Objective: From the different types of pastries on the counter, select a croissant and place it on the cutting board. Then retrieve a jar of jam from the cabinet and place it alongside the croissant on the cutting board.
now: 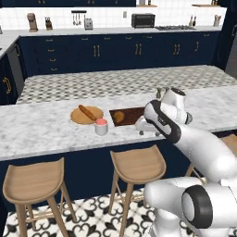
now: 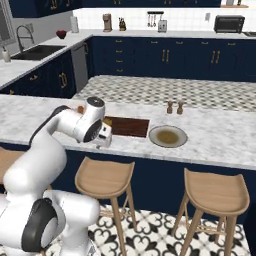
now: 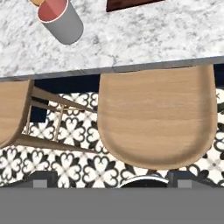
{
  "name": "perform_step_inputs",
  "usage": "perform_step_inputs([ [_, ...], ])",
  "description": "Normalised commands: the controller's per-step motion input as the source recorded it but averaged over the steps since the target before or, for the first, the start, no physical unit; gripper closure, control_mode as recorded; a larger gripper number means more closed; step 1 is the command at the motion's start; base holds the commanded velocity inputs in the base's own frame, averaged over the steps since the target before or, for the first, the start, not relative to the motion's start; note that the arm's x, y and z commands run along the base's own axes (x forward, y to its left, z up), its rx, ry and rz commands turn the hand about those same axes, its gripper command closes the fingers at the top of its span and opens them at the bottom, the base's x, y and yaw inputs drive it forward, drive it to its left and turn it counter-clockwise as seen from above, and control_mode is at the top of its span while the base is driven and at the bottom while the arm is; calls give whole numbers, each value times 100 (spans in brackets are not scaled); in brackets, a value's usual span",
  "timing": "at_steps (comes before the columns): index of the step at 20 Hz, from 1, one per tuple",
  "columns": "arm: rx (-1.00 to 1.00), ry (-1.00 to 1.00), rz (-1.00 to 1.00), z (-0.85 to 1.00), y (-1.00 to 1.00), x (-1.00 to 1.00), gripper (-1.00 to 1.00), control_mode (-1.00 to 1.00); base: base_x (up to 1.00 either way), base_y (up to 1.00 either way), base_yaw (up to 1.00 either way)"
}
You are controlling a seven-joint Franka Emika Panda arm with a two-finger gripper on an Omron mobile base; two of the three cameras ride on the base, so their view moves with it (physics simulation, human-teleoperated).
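Gripper (image 1: pixel 142 131) gapes empty beside the cutting board (image 1: pixel 134 114), which carries the croissant (image 1: pixel 119 116); the round plate (image 1: pixel 86 115) left of the board holds the baguette (image 1: pixel 85 112).

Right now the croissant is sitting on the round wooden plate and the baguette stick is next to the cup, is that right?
Not quite. The croissant sits on the dark cutting board, not on the plate. The left base view shows it. The baguette stick lies on the round wooden plate, next to the cup.

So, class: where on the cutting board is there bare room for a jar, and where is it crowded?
The board is bare right of the croissant, toward the arm. Crowded on its left: cup and round plate with the baguette.
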Motion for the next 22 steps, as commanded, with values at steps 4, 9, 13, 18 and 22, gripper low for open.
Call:
perform_step_inputs([
  [4, 0, 0, 0, 0, 0, 0, -100, 100, -1, -89, -49],
  [9, 0, 0, 0, 0, 0, 0, -100, 100, 11, -100, -64],
  [13, 0, 0, 0, 0, 0, 0, -100, 100, 54, -100, -65],
  [18, 0, 0, 0, 0, 0, 0, -100, 100, 75, -100, -58],
  [22, 0, 0, 0, 0, 0, 0, -100, 100, 96, -79, -54],
])
